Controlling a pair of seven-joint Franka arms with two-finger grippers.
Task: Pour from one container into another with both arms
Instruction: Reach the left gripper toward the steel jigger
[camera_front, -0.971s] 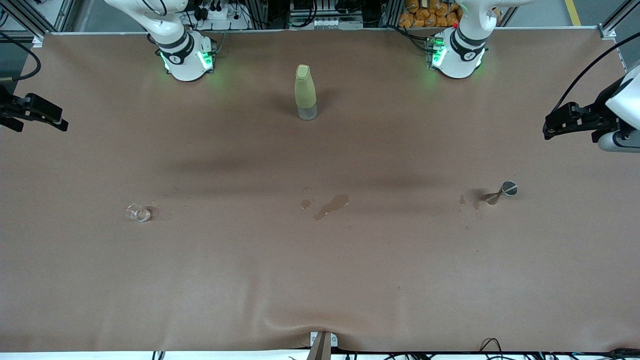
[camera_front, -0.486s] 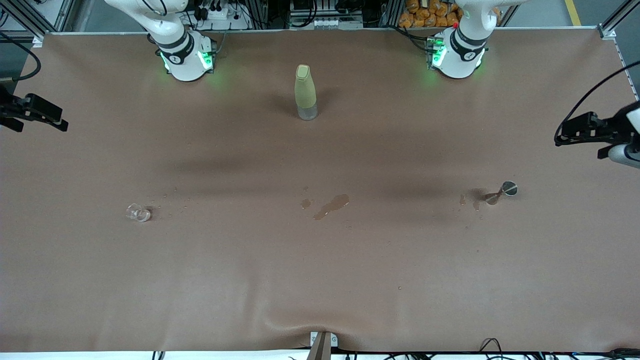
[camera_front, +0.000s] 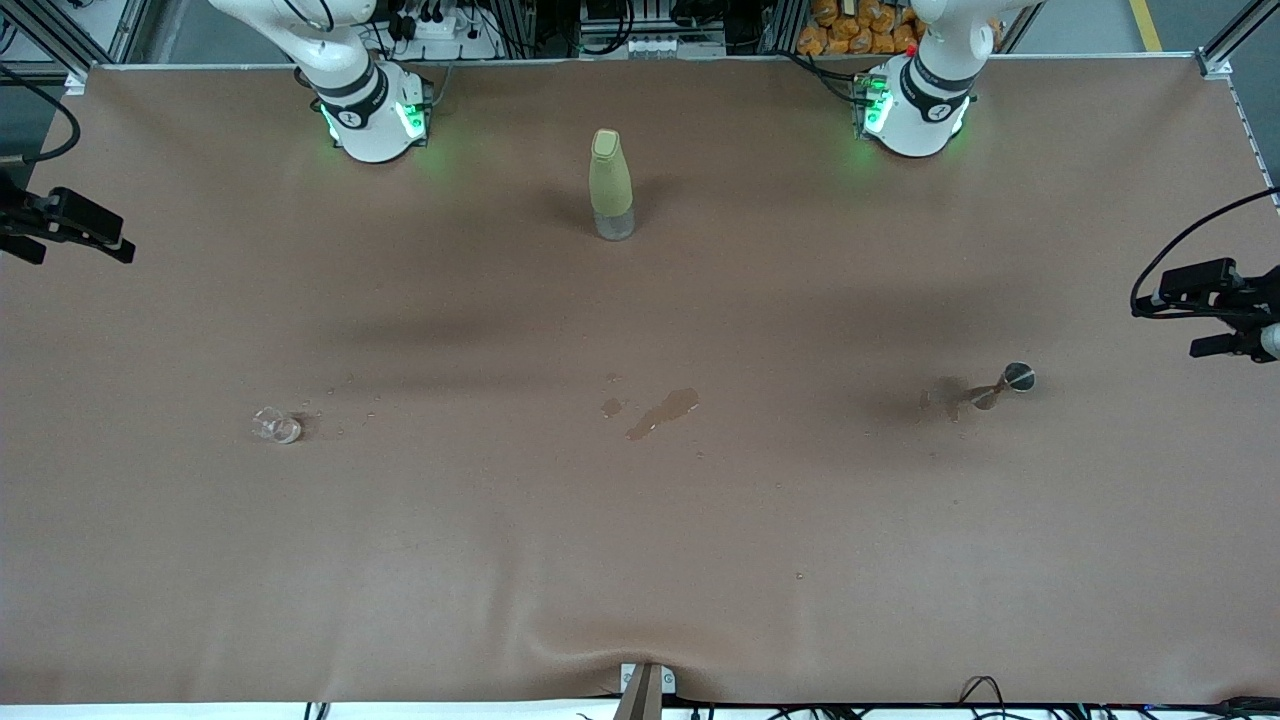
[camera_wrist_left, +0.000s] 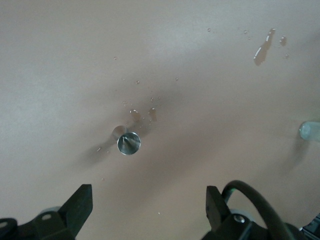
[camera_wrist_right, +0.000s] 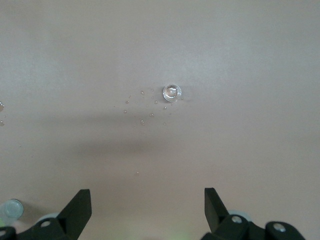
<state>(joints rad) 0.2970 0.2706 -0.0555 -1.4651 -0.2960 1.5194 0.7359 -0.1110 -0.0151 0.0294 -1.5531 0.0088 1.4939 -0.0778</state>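
At the right arm's end of the tabletop (camera_front: 500, 560), the right tool (camera_front: 75, 235) is hanging at the edge of the front view, empty, with its fingers (camera_wrist_right: 75, 210) spread wide in its own wrist view. It is gripping nothing. A small clear glass (camera_front: 277, 427) is standing on the tabletop toward that end, with droplets scattered just beside it; whether it is holding any liquid cannot be told.

Near the middle, a tall yellow-green bottle (camera_front: 611, 183) is standing upright between the two arm bases, capped and apart from both tools. Nearer the front camera than the bottle, a wet patch (camera_front: 662, 412) is lying on the bare surface.

Toward the left arm's end, a small metal cup (camera_front: 1008, 381) is sitting beside its own damp marks. The left tool (camera_front: 1215, 310) is hanging at that edge of the view, its fingers (camera_wrist_left: 77, 205) also wide apart and empty.

Judging by the spills and by both containers standing free, the pouring is looking finished, or else not started again; no container is being held at this moment.
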